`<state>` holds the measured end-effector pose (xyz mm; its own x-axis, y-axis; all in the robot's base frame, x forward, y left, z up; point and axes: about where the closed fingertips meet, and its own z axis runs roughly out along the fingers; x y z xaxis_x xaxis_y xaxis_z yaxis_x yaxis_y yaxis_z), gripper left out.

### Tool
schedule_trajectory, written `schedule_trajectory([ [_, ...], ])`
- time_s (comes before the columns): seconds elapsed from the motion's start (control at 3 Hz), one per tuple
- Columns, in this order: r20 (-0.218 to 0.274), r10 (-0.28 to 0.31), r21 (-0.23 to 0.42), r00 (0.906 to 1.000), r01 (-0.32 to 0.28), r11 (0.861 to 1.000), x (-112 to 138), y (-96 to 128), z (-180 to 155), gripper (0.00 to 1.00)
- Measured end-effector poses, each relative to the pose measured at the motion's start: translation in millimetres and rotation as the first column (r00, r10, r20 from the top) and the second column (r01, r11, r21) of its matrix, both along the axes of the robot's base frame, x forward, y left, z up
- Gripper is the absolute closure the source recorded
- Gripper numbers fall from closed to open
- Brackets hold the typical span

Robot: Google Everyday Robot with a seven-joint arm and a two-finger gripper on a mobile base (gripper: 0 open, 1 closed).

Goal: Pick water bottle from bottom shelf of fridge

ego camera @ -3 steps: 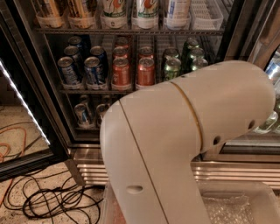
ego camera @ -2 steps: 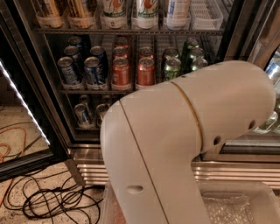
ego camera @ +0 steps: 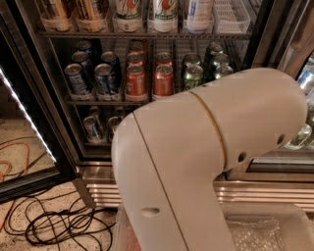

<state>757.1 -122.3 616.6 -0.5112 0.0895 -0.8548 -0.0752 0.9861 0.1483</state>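
The fridge (ego camera: 93, 188) stands open in front of me, with a stainless base grille and a dark interior. Its bottom shelf (ego camera: 96, 143) shows only at the left, where silver-blue cans (ego camera: 92, 128) stand. My arm's big beige link (ego camera: 206, 162) fills the foreground and covers the rest of that shelf. The water bottle is hidden. My gripper is out of view, somewhere beyond the arm link.
The rack above holds blue cans (ego camera: 104, 79), orange cans (ego camera: 136, 81) and green cans (ego camera: 194, 74). Tall bottles (ego camera: 164, 12) stand on the top rack. The open door with a light strip (ego camera: 27, 122) is at the left. Black and orange cables (ego camera: 54, 223) lie on the floor. Clear bottles (ego camera: 299, 137) sit behind the right glass door.
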Motion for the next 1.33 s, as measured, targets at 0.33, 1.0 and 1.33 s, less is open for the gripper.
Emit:
schedule_trajectory([
  [0.33,0.005,0.019,0.03,0.9998,-0.019,0.999,-6.7,2.1,10.0,1.0],
  [1.0,-0.005,0.014,0.035,0.9999,-0.013,0.999,-10.3,0.6,10.7,1.0],
  [1.33,-0.005,0.014,0.035,0.9999,-0.013,0.999,-9.6,0.6,9.8,1.0],
])
